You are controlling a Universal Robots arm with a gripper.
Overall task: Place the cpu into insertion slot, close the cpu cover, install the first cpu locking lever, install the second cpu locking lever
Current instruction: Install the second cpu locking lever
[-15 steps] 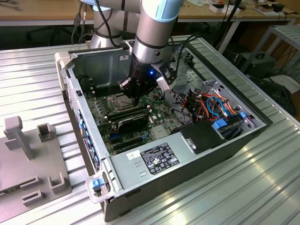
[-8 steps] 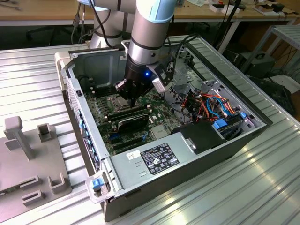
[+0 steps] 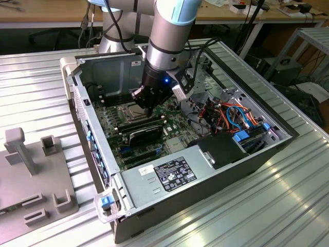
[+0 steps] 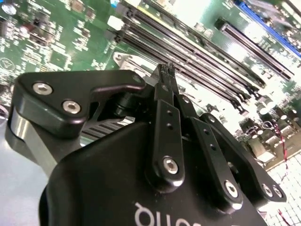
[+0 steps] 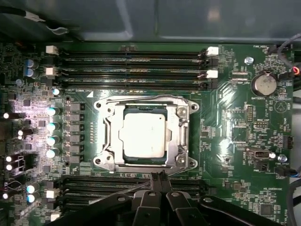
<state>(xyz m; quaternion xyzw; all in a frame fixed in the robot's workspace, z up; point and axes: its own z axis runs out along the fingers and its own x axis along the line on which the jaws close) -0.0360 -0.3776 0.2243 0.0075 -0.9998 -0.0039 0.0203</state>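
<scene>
Black gripper (image 4: 168, 70) linkage hogs the foreground in the second wrist view, with the two fingers (image 4: 164, 101) squeezed flat together and no gap between them, nothing held. Same story in the first wrist view, where the closed tips (image 5: 157, 175) poke in just short of the socket's near edge, over the memory slots (image 5: 136, 188) that run along that side.

Right beyond the tips sits the insertion slot (image 5: 146, 134) on the green motherboard (image 5: 235, 141), and the cpu (image 5: 142, 135) is already lying in it, silvery top plate facing up, looking flat and square in the opening. Cpu cover (image 5: 178, 123) looks to be folded down around the chip, its frame bordering the plate on all sides. I can make out thin metal rods running along the socket edges, but can't tell whether either locking lever is actually latched.

Another bank of memory slots (image 5: 134, 66) lies on the far side of the socket from the gripper.

In the exterior view the arm (image 3: 167, 31) reaches down into the open computer case (image 3: 216, 177), gripper (image 3: 145, 103) hanging right by the socket (image 3: 131, 112), with a bundle of orange and blue cables (image 3: 234, 116) well off toward the exterior view's right.
</scene>
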